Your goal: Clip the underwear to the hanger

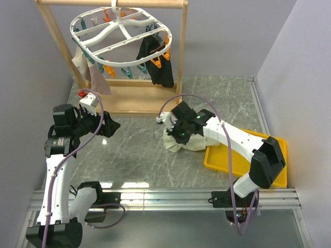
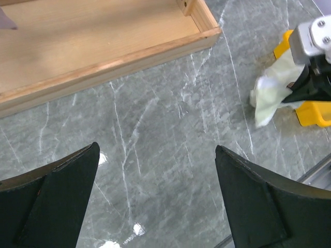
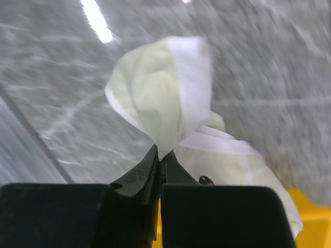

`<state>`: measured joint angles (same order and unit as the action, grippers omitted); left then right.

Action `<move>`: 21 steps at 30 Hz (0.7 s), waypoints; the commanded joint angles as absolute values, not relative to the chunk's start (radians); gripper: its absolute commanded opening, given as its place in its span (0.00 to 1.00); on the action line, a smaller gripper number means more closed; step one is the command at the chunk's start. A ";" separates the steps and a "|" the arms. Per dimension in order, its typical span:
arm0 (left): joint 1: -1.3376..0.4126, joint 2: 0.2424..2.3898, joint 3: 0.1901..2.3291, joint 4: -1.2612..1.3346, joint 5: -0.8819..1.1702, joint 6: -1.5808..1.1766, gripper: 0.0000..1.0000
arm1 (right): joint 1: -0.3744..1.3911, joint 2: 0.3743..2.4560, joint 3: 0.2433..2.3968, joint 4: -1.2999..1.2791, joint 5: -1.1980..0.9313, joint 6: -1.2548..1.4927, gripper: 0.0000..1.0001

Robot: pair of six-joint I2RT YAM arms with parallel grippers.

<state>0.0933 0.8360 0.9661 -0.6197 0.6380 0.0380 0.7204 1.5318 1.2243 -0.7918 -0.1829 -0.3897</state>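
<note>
Right pincer [image 3: 160,155] pinches the underwear [image 3: 170,88]; the hanger [image 1: 119,24] hangs high, beyond and leftward. Left pincer [image 2: 158,150], spread, stands nearer it.

The cream underwear [image 1: 189,144] is held crumpled, one fold standing up; the white hanger [image 1: 120,24], ringed with teal and orange clips, is hanging tilted, well apart.

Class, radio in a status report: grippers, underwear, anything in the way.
Left gripper open, empty. Right gripper shut on pale cream fabric underwear. Black garment hangs on white plastic clip hanger.
</note>
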 commanded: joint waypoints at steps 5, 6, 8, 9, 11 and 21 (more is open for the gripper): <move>0.097 0.868 1.002 -0.676 0.718 0.107 0.99 | 0.877 1.695 1.334 -0.741 -0.207 -0.284 0.02; 0.097 0.882 1.000 -0.686 0.721 0.110 0.99 | 0.885 1.713 1.342 -0.726 -0.198 -0.270 0.06; 0.097 0.896 0.993 -0.689 0.718 0.109 0.99 | 0.903 1.765 1.379 -0.690 -0.193 -0.229 0.16; 0.097 0.911 0.989 -0.693 0.713 0.107 0.99 | 0.907 1.781 1.391 -0.683 -0.196 -0.215 0.23; 0.098 0.928 0.986 -0.699 0.713 0.104 1.00 | 0.907 1.819 1.443 -0.689 -0.225 -0.187 0.58; 0.063 1.074 0.934 -0.635 0.698 0.045 0.84 | 0.677 1.615 1.336 -0.732 -0.241 -0.112 0.69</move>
<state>0.0784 1.0412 0.9485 -0.6952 0.6827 0.0753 0.7898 1.7058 1.3552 -0.7208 -0.2466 -0.1669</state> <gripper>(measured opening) 0.860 0.713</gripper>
